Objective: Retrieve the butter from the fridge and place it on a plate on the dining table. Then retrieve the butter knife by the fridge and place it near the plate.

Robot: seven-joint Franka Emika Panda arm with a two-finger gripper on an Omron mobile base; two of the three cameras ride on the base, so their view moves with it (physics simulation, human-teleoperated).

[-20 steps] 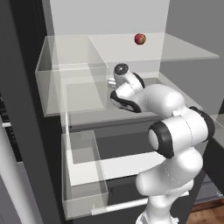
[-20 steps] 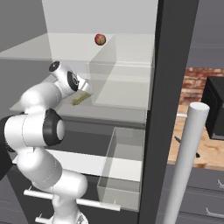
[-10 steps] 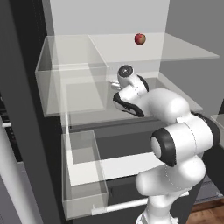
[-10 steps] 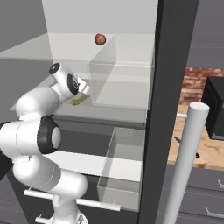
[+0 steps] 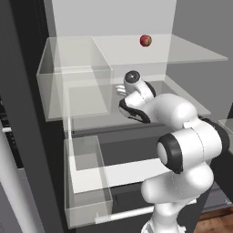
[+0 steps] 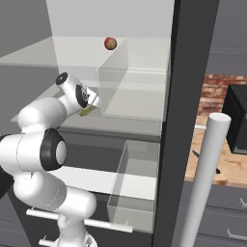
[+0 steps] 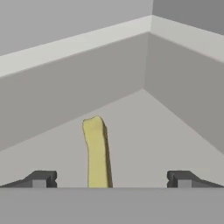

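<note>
The tall dark grey-black fridge (image 5: pixel 27 113) stands open, its white interior fitted with clear shelves and clear plastic bins. A long white bar handle (image 6: pixel 205 178) on the door rises in the foreground of the right base view. Beyond that door, a light wood-grain worktop (image 6: pixel 205 149) runs before a brick wall, and a black box-shaped microwave (image 6: pixel 237 118) sits on it.

The white arm with dark joints (image 5: pixel 182 150) reaches into the middle shelf of the fridge. A clear rectangular bin (image 5: pixel 84 182) is pulled out below it.

The pincer (image 7: pixel 109 178) has its two dark fingertips (image 7: pixel 41 178) spread wide, with nothing held. The small thin yellowish-olive stick of butter (image 7: pixel 96 151) lies flat on the pale shelf floor between them, nearer the left tip, touching neither, its far end pointing toward the back corner.

A small red apple (image 5: pixel 145 40) rests on the upper clear shelf, well above the butter.
</note>
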